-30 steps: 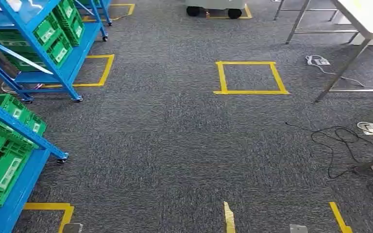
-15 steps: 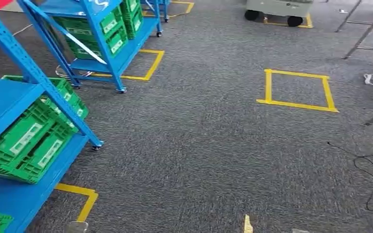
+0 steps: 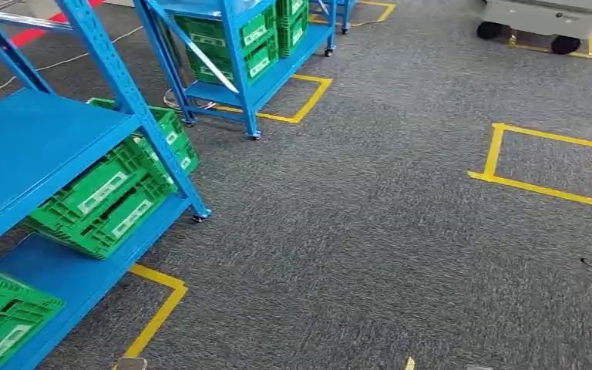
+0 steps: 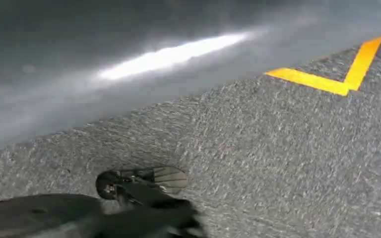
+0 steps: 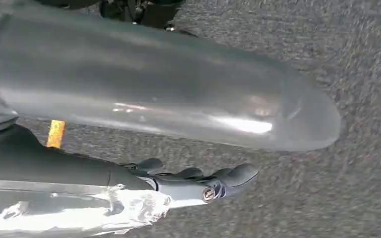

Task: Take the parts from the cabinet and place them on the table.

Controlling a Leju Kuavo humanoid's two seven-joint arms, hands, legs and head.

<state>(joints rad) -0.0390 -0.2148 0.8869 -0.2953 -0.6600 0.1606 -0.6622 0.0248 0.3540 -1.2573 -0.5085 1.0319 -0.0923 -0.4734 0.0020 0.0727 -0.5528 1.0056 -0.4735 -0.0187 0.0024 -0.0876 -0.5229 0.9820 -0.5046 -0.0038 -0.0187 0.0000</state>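
Since a second ago the whole head view has swung leftward: the camera has turned, so the near blue cabinet (image 3: 42, 154) now takes up much of the left side, while the yellow tape square (image 3: 543, 163) sits close to the right edge of the view and the white table seen earlier is out of frame. Nothing on the grey carpet (image 3: 354, 231) itself has shifted.

Green crates (image 3: 112, 196), presumably holding the parts, sit on the near cabinet's lower shelves, one tilted under the top shelf and another (image 3: 0, 324) at the lower left corner of the view. A second blue cabinet (image 3: 235, 46) further back also carries green crates (image 3: 258, 42). A white wheeled cart (image 3: 543, 19) stands at the far right.

In the right wrist view the right hand (image 5: 198, 183) hangs over the carpet, its dark fingers (image 5: 238, 174) stretched out fairly straight and close together, holding nothing; the thick grey thumb (image 5: 178, 99) lies across the frame above them, well apart from the fingers.

The left wrist view is blurred, with carpet and a yellow tape corner (image 4: 337, 74); a grey smear crosses it, and the left hand's pose and whether it holds anything I cannot tell.
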